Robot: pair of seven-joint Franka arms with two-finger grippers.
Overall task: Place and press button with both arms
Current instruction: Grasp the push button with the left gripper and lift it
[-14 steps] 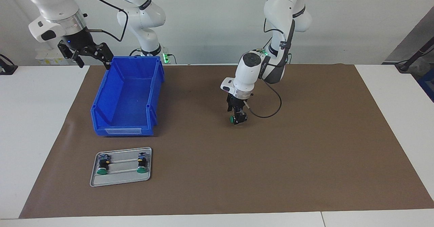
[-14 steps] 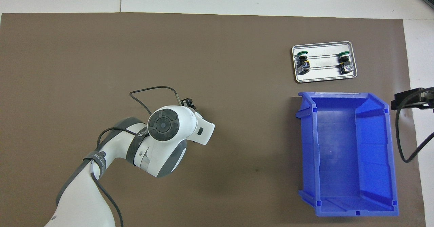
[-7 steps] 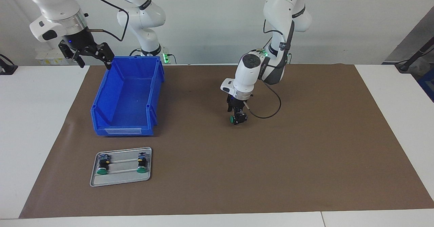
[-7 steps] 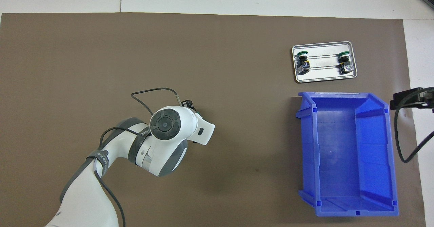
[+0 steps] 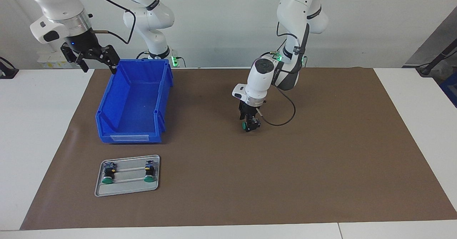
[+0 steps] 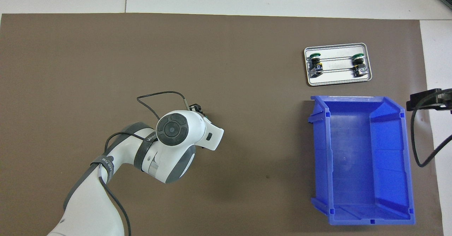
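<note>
The button [image 5: 245, 125] is about to be gripped on its side, low over the brown mat [image 5: 321, 153], by the left gripper [image 5: 251, 124], presumably for placement. The right gripper [image 5: 93, 57] is being held open, waiting beside the blue bin [image 5: 134, 99].

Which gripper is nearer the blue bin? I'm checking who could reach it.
Right. The right gripper hangs by the blue bin corner nearest the robots; the left gripper is at mid-mat, around a green-capped button.

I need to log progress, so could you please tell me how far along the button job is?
Done: two buttons sit on the metal tray. In hand: the left gripper is down on a third button on the brown mat. Left: placing and pressing it; the right gripper waits, open, by the blue bin.
</note>
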